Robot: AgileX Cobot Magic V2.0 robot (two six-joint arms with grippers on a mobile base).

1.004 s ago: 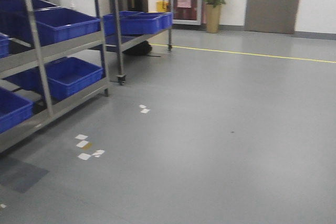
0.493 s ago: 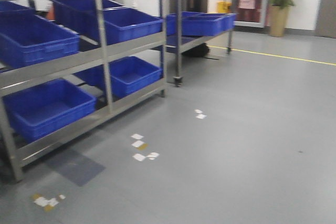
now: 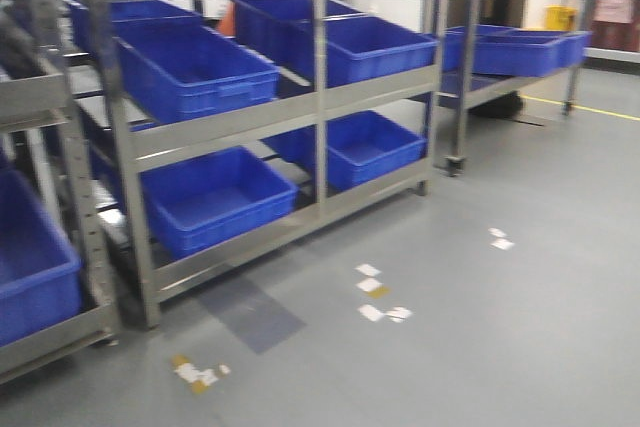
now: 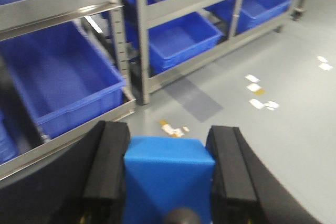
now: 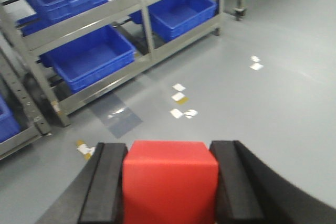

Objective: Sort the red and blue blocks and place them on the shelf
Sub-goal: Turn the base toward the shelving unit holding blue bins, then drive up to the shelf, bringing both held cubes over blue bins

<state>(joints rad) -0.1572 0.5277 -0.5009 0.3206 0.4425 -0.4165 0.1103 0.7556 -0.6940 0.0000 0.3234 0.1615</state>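
Observation:
In the left wrist view my left gripper (image 4: 168, 174) is shut on the blue block (image 4: 168, 177), held between the two black pads. In the right wrist view my right gripper (image 5: 170, 182) is shut on the red block (image 5: 170, 182) in the same way. The silver steel shelf (image 3: 270, 112) stands ahead and to the left in the front view, its tiers filled with blue bins. It also shows in the left wrist view as the shelf (image 4: 142, 51) and in the right wrist view as the shelf (image 5: 94, 22). Neither gripper shows in the front view.
Large blue bins (image 3: 195, 72) fill the rack tiers. A second wheeled rack (image 3: 520, 42) with bins stands at the far right. White and yellow tape marks (image 3: 380, 297) and a dark floor patch (image 3: 250, 312) lie on the grey floor before the shelf.
The front view has swung left: the shelf has moved rightward to the middle of the picture and looks nearer. The door and the plant have left the frame.

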